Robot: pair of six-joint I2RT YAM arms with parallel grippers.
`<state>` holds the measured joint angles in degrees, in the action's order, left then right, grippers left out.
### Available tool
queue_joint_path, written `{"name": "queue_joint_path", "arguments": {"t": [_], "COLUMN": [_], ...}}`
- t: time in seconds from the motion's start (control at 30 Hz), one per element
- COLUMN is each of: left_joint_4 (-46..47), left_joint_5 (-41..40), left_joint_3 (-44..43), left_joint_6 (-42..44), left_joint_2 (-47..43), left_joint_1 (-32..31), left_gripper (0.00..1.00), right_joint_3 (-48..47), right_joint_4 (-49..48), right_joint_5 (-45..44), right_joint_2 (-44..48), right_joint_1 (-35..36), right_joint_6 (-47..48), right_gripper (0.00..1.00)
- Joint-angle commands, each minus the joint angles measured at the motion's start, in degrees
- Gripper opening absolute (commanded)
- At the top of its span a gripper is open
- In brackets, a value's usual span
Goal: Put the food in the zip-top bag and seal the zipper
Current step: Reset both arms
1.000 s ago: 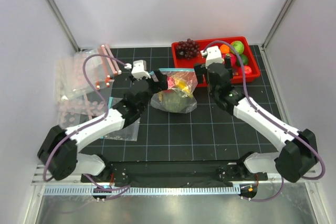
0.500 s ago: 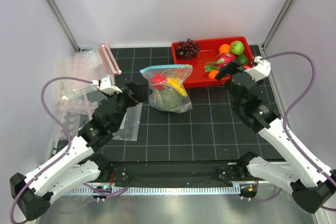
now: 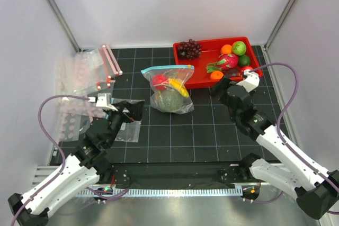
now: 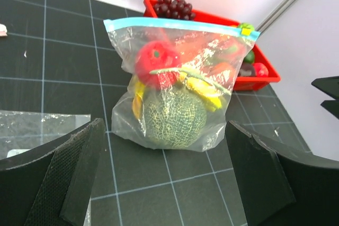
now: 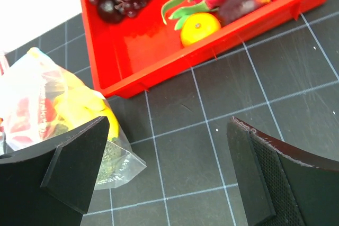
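Note:
The zip-top bag (image 3: 170, 92) stands upright on the black mat, left of the red tray. Inside it are the green melon (image 4: 175, 117), the banana (image 4: 204, 90) and the red fruit (image 4: 154, 56). Its teal zipper (image 4: 180, 25) runs straight and flat across the mouth and looks pressed together. My left gripper (image 3: 133, 110) is open, left of the bag and clear of it, and the bag shows beyond the empty gap of that gripper (image 4: 164, 130). My right gripper (image 3: 221, 87) is open and empty to the bag's right. In the right wrist view the bag's corner (image 5: 114, 165) lies left of this gripper (image 5: 168, 125).
A red tray (image 3: 183, 70) at the back right holds dark grapes (image 3: 188, 48), a pink dragon fruit (image 3: 226, 61) and other small fruits. Clear bags with pink-red strips (image 3: 87, 75) lie at the left edge. A loose clear bag (image 3: 128, 127) lies under my left gripper.
Both grippers have let go of the bag's mouth and drawn back toward the near edge. The bag is still standing upright. The left jaws opened wider.

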<state>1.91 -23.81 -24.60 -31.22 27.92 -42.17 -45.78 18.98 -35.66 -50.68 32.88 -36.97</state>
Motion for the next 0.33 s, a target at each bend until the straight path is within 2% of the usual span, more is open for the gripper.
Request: {"name": "queue_joint_path", "arguments": {"t": [0.0,0.3], "left_joint_4": [2.48,2.48], "left_joint_5": [-0.7,-0.88], "left_joint_3": [0.34,0.52], "left_joint_6": [2.39,2.57], "left_joint_2": [-1.55,-2.09], "left_joint_1": [0.25,0.25], "left_gripper": [1.0,1.0], "right_joint_3": [1.82,7.63], "right_joint_4": [-6.13,-13.26], "right_joint_5": [0.24,3.84], "right_joint_2": [2.76,8.31], "right_joint_1": [-0.01,-0.01], "right_joint_6": [2.52,5.68], "right_gripper": [1.0,1.0]}}
